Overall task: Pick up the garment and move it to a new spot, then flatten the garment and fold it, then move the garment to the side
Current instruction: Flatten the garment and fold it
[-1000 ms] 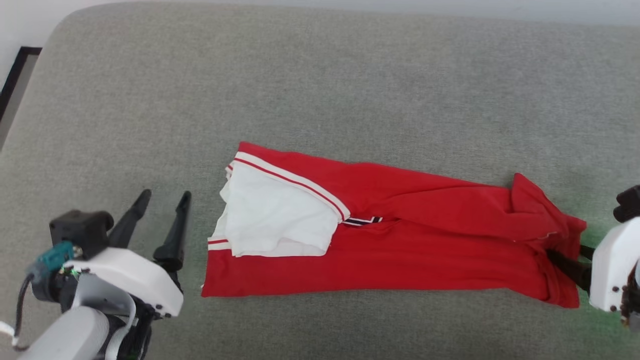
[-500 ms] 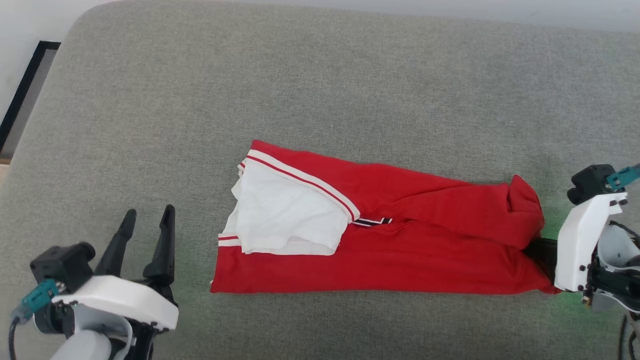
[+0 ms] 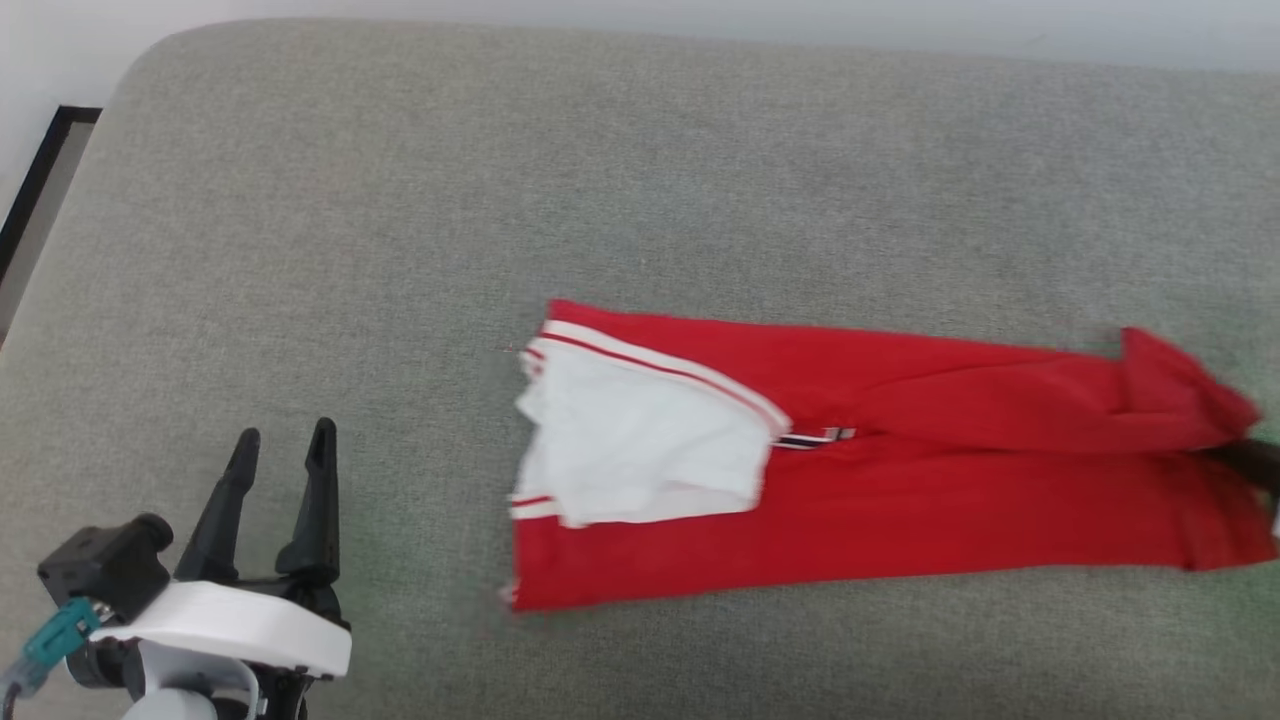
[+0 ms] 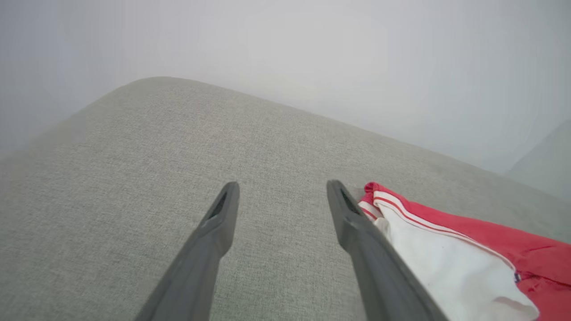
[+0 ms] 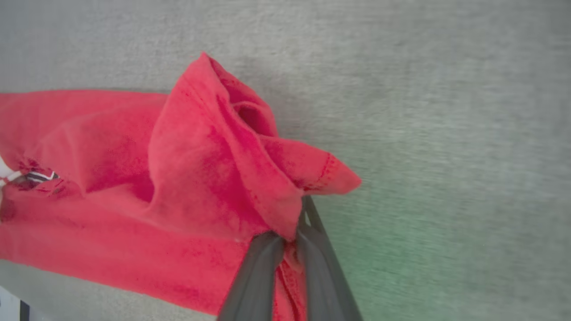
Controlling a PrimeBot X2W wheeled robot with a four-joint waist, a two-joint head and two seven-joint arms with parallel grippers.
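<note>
The garment (image 3: 900, 510) lies as a long red band on the grey cushion, a white sleeve (image 3: 640, 455) with red-striped trim folded over its left end. Its right end is bunched and raised where my right gripper (image 3: 1255, 462) meets it at the picture's edge. In the right wrist view my right gripper (image 5: 290, 234) is shut on a gathered fold of the garment (image 5: 134, 178). My left gripper (image 3: 285, 432) stands open and holds nothing at the lower left, apart from the cloth. In the left wrist view my left gripper (image 4: 283, 184) has the garment (image 4: 446, 249) just beside its right finger.
The grey cushion (image 3: 600, 200) spreads wide around the shirt, with a rounded far-left corner (image 3: 150, 60). A dark-framed object (image 3: 40, 170) stands off its left edge. A pale wall (image 4: 312, 44) rises beyond the far edge.
The garment has slid to the right across the cushion, pulled by my right gripper, which has gone almost out of the head view. The left gripper stays open and has barely moved.
</note>
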